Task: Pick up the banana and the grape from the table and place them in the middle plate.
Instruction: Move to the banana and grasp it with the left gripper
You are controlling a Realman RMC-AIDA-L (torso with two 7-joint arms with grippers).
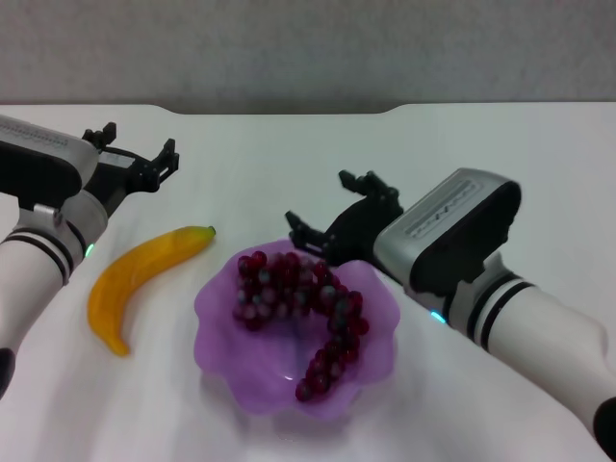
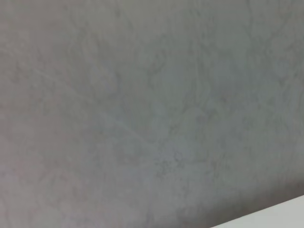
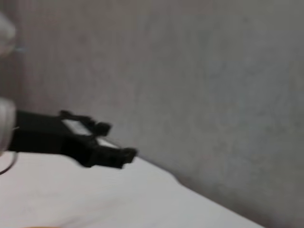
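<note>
Banana: the single curved yellow-orange banana with a dark tip lies flat on the plain white tabletop, left of centre in the head view, just beside the plate but outside it; its dark tip points toward the upper right, its blunt end toward the lower left
Grapes: the long bunch of dark red-purple grapes already rests inside the translucent purple plate with a wavy scalloped rim, at lower centre; it curls from the far rim down toward the near right
Left gripper: the left gripper hovers at the upper left of the head view, beyond the banana and apart from it; its black fingers stand spread, holding nothing
Right gripper: the right gripper sits just past the plate's far rim at centre; fingers parted, empty
Handling, banana: likely light and fairly stiff, with smooth skin that may slip; the curve could let it rock or roll under a push; the thick middle looks the best place to grasp, across its width
Handling, grapes: probably soft and loosely joined; best left alone
Remaining: banana into the plate, beside the bunch
</note>
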